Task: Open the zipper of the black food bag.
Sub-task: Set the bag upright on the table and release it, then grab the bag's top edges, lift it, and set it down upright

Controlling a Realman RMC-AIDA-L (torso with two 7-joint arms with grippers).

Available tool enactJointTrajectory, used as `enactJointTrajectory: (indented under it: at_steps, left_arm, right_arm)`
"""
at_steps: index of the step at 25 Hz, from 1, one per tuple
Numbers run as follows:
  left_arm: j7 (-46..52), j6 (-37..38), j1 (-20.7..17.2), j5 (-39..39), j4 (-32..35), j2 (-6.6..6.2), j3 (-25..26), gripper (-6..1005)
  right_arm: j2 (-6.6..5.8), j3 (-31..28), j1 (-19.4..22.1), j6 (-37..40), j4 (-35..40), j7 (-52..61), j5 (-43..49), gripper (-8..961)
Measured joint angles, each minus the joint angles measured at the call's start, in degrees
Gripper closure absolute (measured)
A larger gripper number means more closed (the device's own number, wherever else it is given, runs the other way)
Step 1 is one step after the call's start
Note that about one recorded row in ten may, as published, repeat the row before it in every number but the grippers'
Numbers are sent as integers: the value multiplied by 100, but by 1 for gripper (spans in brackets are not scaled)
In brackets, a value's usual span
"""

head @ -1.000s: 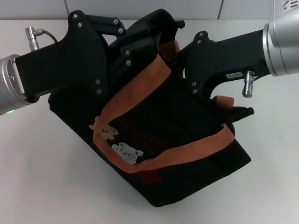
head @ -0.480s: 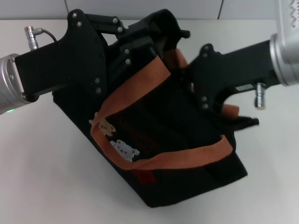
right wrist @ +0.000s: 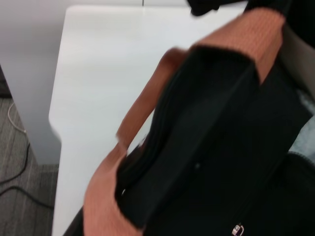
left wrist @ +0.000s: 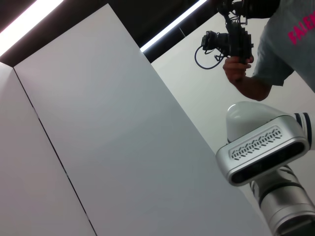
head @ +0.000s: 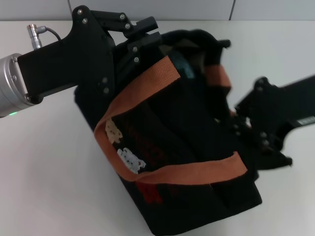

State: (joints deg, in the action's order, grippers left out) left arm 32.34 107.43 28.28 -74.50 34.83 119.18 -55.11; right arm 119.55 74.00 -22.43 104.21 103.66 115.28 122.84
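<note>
Left gripper (head: 140, 37): at the bag's far left top corner, body pressed against the fabric; its fingers are nearly shut, pinching the rim.
Left wrist view: aimed upward at a white wall panel (left wrist: 123, 147), the robot's head (left wrist: 263, 150) and a person holding a camera rig (left wrist: 231, 37); nothing of the bag shows there.
Black food bag (head: 197, 196): on the white table (head: 44, 177), middle of the head view, tilted, with bear patches (head: 129, 158) and a red mark (head: 150, 191) on the front.
Bag contents: the mouth gapes at the top; inside it only a dark hollow and a bluish-green edge (head: 184, 66) can be made out.
Straps: the near orange-brown strap (head: 147, 88) loops over the front; the far strap (head: 219, 78) hangs by the right side.
Zipper (right wrist: 238, 229): a small silver pull shows in the right wrist view on the black fabric; the track itself is hard to pick out.
Right gripper (head: 261, 147): low against the bag's right end; fingers lost against the black fabric, so I cannot tell their state.
Change: a second ago the right gripper sat high at the top edge; it has dropped along the right side, the mouth has widened, and the bag has swung more upright.
</note>
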Motion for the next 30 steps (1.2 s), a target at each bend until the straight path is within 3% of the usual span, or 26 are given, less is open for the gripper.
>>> enactJointTrajectory:
  at_steps: [7, 18, 24, 30]
  left_arm:
    - [-2, -55, 48, 37, -29, 0, 4, 901]
    - [-1, -117, 60, 23, -67, 0, -8, 1000]
    - [-102, -4, -313, 31, -216, -24, 25, 995]
    - [-194, 54, -793, 153, -798, -59, 44, 988]
  right_arm:
    - [20, -512, 454, 663, 100, 10, 65, 955]
    - [18, -607, 557, 182, -81, -97, -80, 954]
    - [0, -643, 523, 67, -187, -135, -225, 954]
    - [-23, -680, 336, -271, -460, -184, -229, 954]
